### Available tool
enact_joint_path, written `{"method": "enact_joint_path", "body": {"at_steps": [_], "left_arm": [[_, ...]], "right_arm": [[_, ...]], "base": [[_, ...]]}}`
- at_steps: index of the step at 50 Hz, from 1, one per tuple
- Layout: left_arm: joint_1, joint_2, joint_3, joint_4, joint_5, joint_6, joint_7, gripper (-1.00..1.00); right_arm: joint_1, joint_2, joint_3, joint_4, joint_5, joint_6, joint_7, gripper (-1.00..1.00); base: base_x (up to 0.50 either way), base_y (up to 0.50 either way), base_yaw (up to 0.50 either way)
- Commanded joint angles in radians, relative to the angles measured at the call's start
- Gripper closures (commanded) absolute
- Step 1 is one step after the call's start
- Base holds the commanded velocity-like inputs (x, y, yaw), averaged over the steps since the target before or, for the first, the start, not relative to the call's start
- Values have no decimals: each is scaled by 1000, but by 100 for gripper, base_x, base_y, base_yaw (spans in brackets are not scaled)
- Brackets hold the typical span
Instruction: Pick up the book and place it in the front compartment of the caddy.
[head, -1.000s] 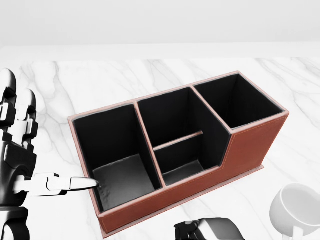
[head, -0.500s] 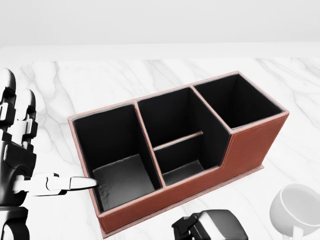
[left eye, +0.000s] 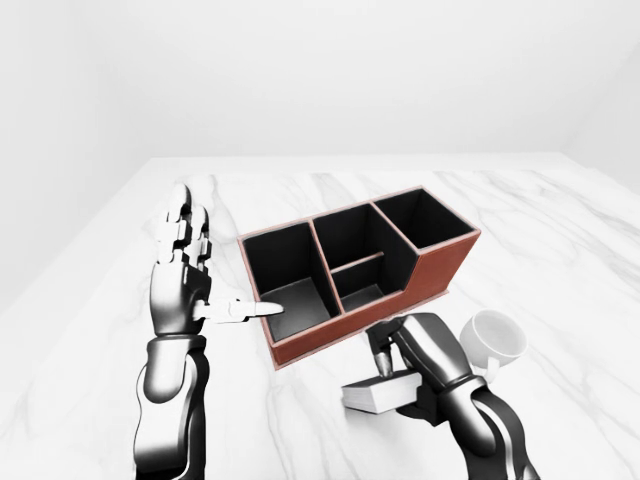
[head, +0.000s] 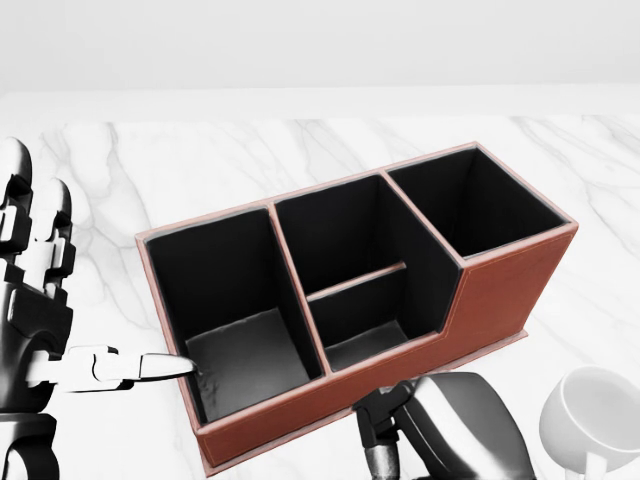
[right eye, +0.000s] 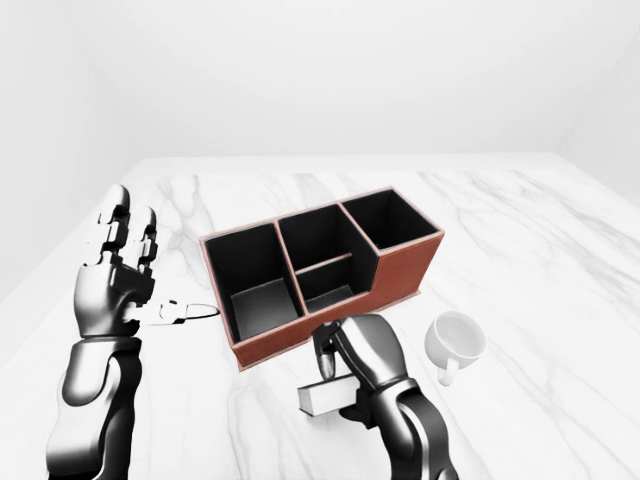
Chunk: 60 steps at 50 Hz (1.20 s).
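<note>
The caddy (left eye: 440, 268) is a red-brown box with black compartments, standing mid-table. The book (left eye: 375, 395) is pale. My right hand (left eye: 412, 362) is shut on it and holds it below the caddy's lower wall in the left-eye view. In the head view only the top of the right hand (head: 440, 430) shows at the bottom edge; the book is hidden there. My left hand (left eye: 185, 275) is open, fingers upright, its thumb pointing at the caddy's left end wall (head: 170, 368).
A white mug (left eye: 495, 338) stands to the right of my right hand, near the caddy's lower right corner. The marble table (left eye: 560, 230) stretches around the caddy and ends at a far edge towards a white wall.
My right hand has risen into the head view from the bottom edge, towards the caddy's lower wall. The left hand, caddy and mug have not moved.
</note>
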Motion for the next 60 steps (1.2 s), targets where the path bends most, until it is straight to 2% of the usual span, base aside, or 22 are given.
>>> {"method": "enact_joint_path", "body": {"at_steps": [1,4,10,19,35,40,60], "left_arm": [[-1,0,1,-2,-1,0,1,-100],[0,0,-1,1,0,0,1,-100],[-1,0,-2,-2,1,0,1,-100],[1,-1,-5,4,2,0,1,-100],[0,-1,-3,5,2,0,1,-100],[2,-1,-5,7,4,0,0,-100],[0,0,-2,5,2,0,1,-100]], "right_arm": [[-53,22,-30,-79,-22,21,61,100],[-83,26,-41,-92,-27,34,88,100],[-111,30,-52,-101,-41,37,116,100],[-191,37,-66,-114,-64,59,182,100],[-372,40,-100,-120,-90,129,304,100],[-423,33,-112,-94,-90,141,312,100],[-579,13,-131,33,-92,143,295,100]], "base": [[0,0,0],[0,0,0],[0,0,0],[0,0,0],[0,0,0],[0,0,0],[0,0,0]]}}
